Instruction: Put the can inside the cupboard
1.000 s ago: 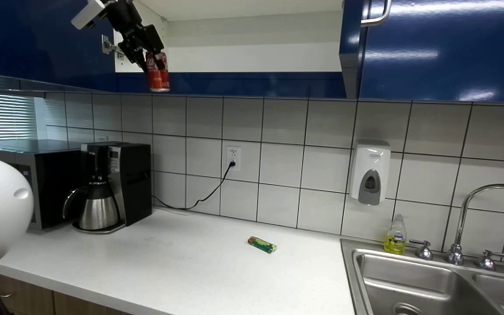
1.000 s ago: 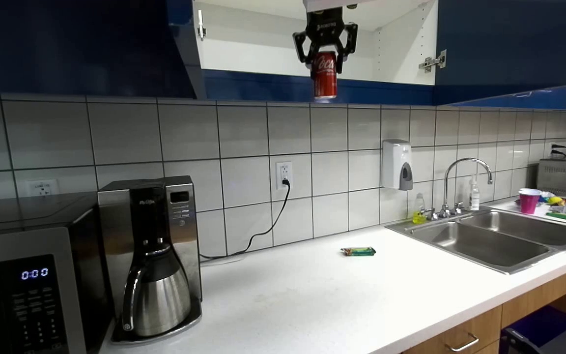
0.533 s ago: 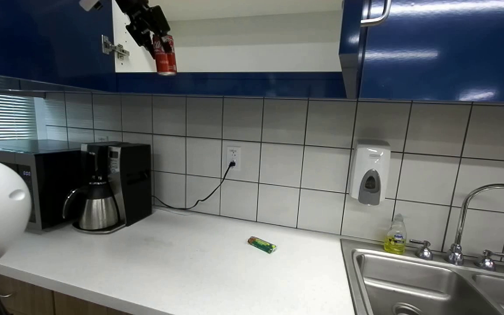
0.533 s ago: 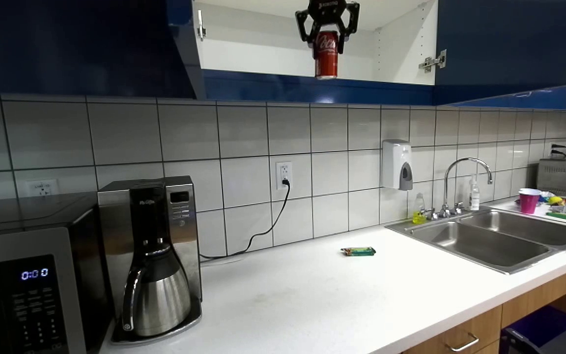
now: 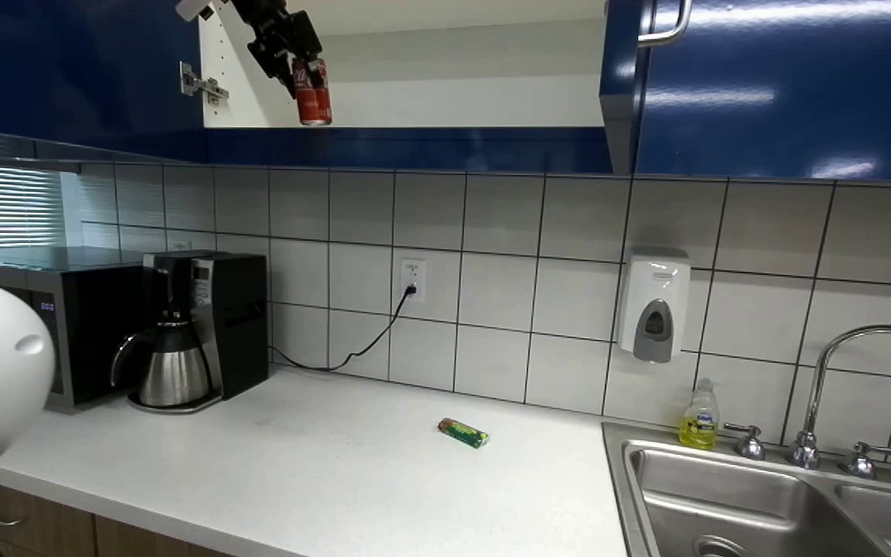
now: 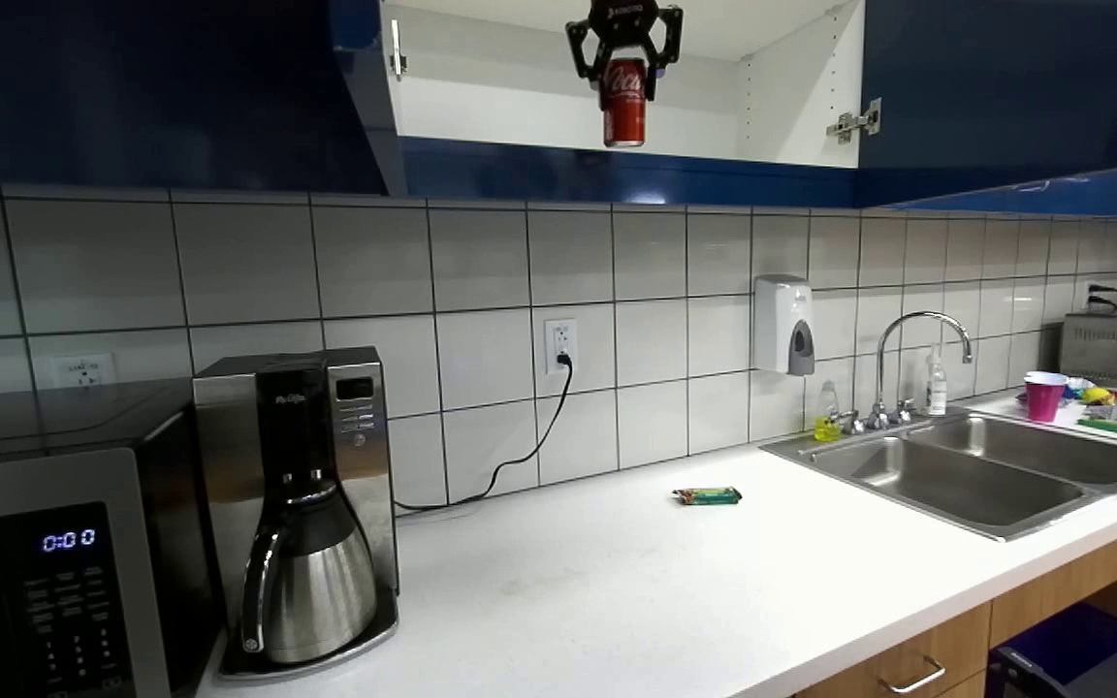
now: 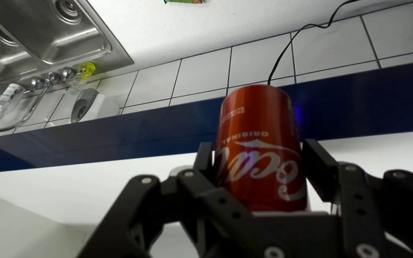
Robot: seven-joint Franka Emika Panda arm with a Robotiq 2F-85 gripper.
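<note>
The red can (image 5: 313,107) with white lettering is held upright by my gripper (image 5: 305,76), in front of the open cupboard. It also shows in an exterior view (image 6: 624,126) and fills the middle of the wrist view (image 7: 258,114). My gripper (image 6: 627,89) is shut around the can's upper part, one finger on each side. The dark blue cupboard (image 5: 453,148) has a white interior and stands open. In both exterior views the can's bottom appears just above the cupboard's blue lower edge (image 6: 733,174). The wrist view shows this blue edge (image 7: 120,136) behind the can.
An open blue door (image 5: 74,77) stands left of the opening, with a metal hinge; a door with a handle (image 5: 762,93) is at the right. Below are a coffee maker (image 6: 292,504), a microwave (image 6: 45,562), a small green packet (image 6: 709,495) and a sink (image 6: 956,465).
My gripper has raised the can from in front of the blue lower edge to above it. It moved right in an exterior view and, lately, slightly left in the other one. The grip stays shut.
</note>
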